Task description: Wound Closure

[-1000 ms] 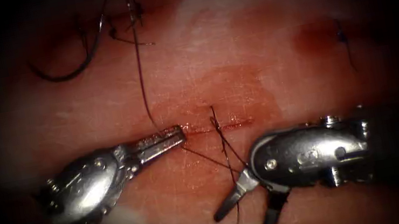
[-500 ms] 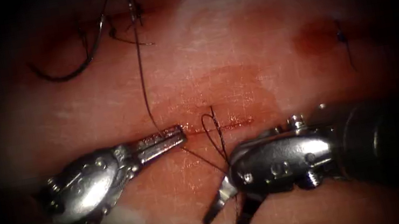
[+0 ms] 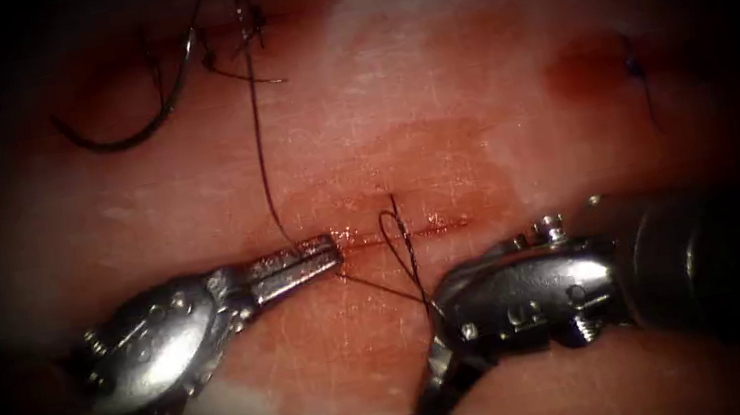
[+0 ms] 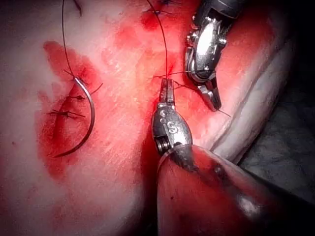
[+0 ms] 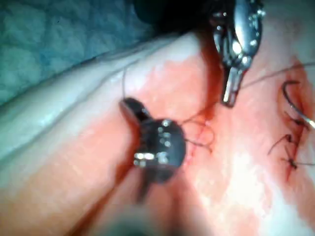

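Thread (image 3: 262, 155) clamped by the left tool (image 3: 322, 251) and closed right tool (image 3: 435, 401) risks tearing the cut (image 3: 415, 231) if overtightened; needle (image 3: 135, 127) lies free on the tissue (image 3: 369, 86).

A surgical training bench is indicated — no patient is seen. A pale, pink-stained slab of pork tissue (image 3: 428, 75) is laid out, its cut edge and whitish fatty rim (image 4: 256, 113) exposed, with a blue-green textured cloth (image 5: 59, 39) just beyond that rim. Dark knotted stitches (image 4: 66, 114) are set in the tissue, and a thin curved steel needle (image 3: 142, 126) lies on it beside them. Two small polished metal wristed tools (image 3: 294, 266) (image 3: 439, 398) are held over the tissue near its short cut (image 3: 415, 230) — robotic practice equipment.
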Tool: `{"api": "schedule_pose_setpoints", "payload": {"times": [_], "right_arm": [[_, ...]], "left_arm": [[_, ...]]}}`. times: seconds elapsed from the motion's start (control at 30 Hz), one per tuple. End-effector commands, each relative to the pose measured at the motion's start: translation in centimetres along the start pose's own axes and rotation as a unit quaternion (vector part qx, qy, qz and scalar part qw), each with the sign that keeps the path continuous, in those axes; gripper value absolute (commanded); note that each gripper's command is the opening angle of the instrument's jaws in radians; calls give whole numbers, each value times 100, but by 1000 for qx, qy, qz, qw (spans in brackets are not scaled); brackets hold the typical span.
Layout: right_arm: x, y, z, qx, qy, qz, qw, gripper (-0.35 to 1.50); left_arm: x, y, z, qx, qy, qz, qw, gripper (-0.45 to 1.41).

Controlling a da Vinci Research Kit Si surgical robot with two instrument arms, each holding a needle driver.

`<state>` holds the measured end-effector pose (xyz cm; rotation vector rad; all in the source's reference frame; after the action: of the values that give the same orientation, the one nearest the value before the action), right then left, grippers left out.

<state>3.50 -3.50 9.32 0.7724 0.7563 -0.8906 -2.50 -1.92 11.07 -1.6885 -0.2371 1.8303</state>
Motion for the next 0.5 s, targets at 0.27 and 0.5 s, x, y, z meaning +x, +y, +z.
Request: {"api": "schedule_pose_setpoints", "payload": {"times": [0.27, 0.5], "right_arm": [[1, 6, 1, 17, 15, 20, 1000, -35], [17, 7, -68, -51, 87, 46, 994, -35]], "left_arm": [[-10, 1, 1, 2, -1, -2, 1000, -45], [-13, 3, 1, 2, -2, -3, 1000, -45]]}}
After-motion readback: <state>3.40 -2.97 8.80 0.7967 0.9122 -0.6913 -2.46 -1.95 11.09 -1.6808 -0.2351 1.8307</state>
